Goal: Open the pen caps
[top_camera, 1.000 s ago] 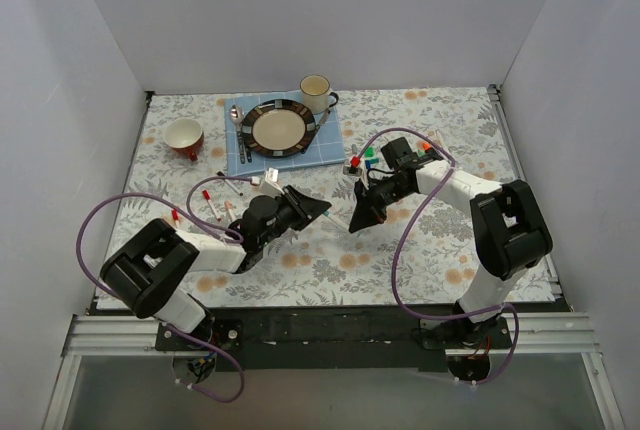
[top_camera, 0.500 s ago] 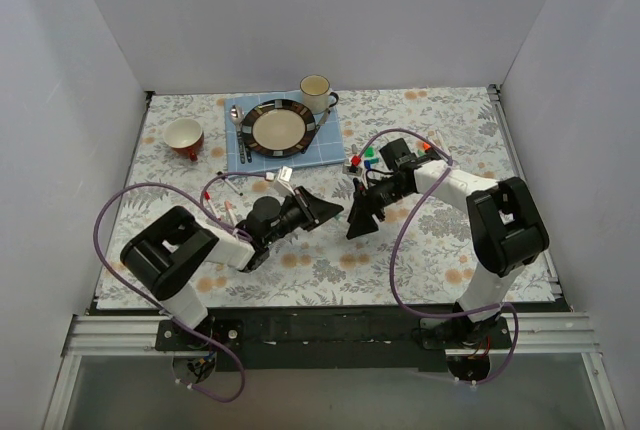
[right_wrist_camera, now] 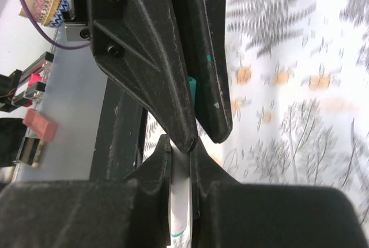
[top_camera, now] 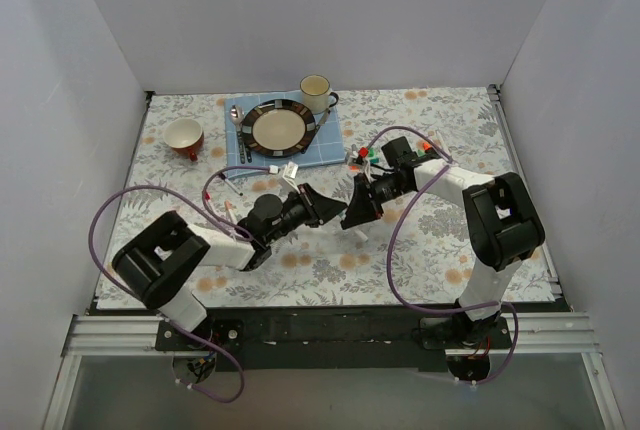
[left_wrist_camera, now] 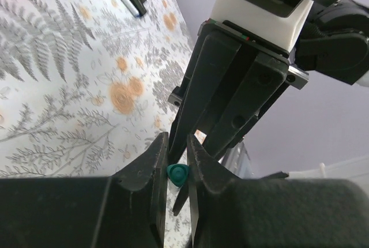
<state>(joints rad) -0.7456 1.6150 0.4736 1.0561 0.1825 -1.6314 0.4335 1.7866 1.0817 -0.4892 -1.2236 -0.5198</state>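
The left pincer (left_wrist_camera: pixel 177 144) is clenching the teal cap (left_wrist_camera: pixel 177 174); the right pincer (right_wrist_camera: pixel 180 144) is grasping the white pen (right_wrist_camera: pixel 180 202) over the worktop (top_camera: pixel 460 120).

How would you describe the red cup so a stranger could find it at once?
On the floral tablecloth, find the blue checked cloth bearing the dark-rimmed round plate. Left of that cloth stands the round red cup with a cream inside. Unlike the pale mug behind the plate, its outside is red.

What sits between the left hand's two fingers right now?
A teal pen cap, pinched between the left hand's fingers; the left wrist view shows it. The right hand grips the white barrel.
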